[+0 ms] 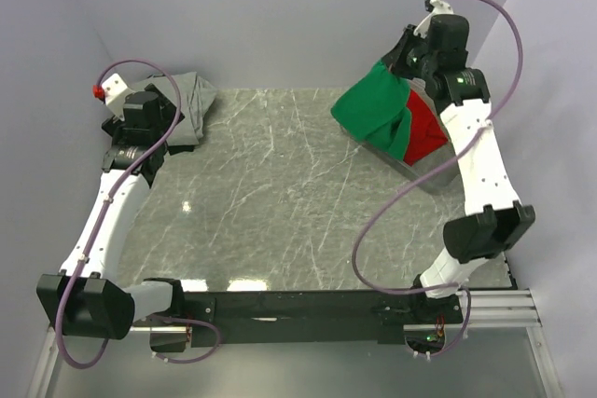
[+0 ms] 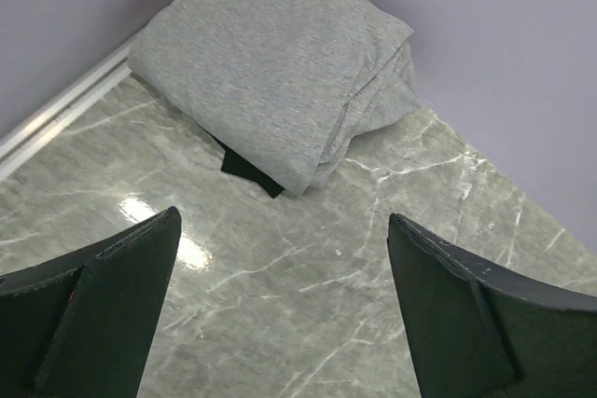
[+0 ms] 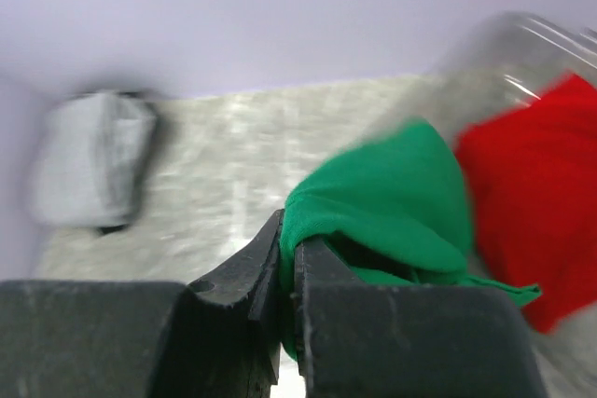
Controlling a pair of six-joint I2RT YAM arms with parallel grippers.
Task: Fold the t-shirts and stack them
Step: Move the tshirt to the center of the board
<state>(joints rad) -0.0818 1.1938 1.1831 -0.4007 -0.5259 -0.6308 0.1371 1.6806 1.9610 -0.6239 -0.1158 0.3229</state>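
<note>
The green t-shirt (image 1: 371,109) hangs from my right gripper (image 1: 395,64) at the back right, lifted above the clear bin (image 1: 431,172). In the right wrist view the jaws are shut on a fold of the green t-shirt (image 3: 392,198). The red t-shirt (image 1: 427,128) lies in the bin and also shows in the right wrist view (image 3: 532,184). The grey t-shirt (image 1: 193,104) lies folded at the back left corner; in the left wrist view it (image 2: 270,72) is just ahead of my left gripper (image 2: 284,230), which is open and empty over the table.
The marble tabletop (image 1: 280,193) spreads between the arms. Purple walls (image 1: 280,16) close the back and sides. The grey shirt shows blurred at the left of the right wrist view (image 3: 89,170).
</note>
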